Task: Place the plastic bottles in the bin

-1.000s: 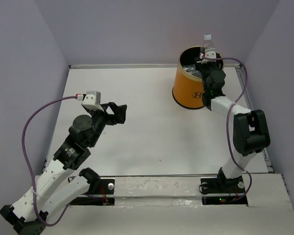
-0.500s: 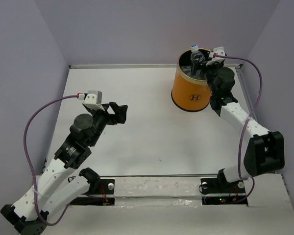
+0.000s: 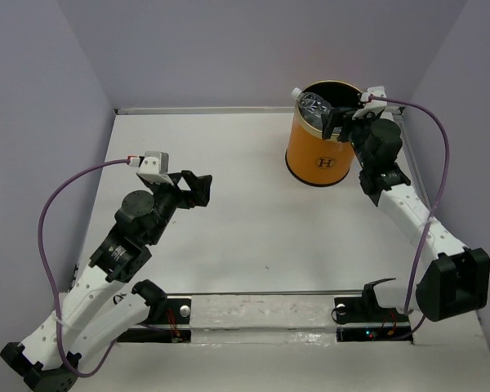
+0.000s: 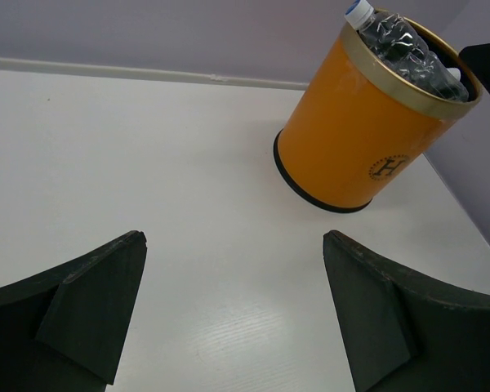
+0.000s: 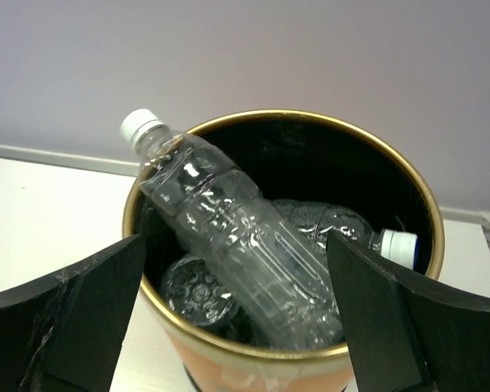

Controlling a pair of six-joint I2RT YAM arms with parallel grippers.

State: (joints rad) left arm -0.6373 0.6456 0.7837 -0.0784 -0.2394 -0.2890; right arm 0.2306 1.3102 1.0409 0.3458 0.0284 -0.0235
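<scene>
Hovering above the white table [image 3: 253,220] left of centre in the overhead frame, the left end effector [image 3: 193,187] holds its fingers wide apart with nothing between them. Farther back, at the upper right, the right end effector [image 3: 336,122] hangs at the rim of the orange bin [image 3: 317,155], fingers likewise spread and gripping nothing. Inside the bin lie the plastic bottles [image 5: 245,245]. One clear bottle leans across the black interior, its white cap [image 5: 140,124] poking over the pale rim at the left. A second, also capped in white, lies lower at the right, and a third shows only its base beneath.
</scene>
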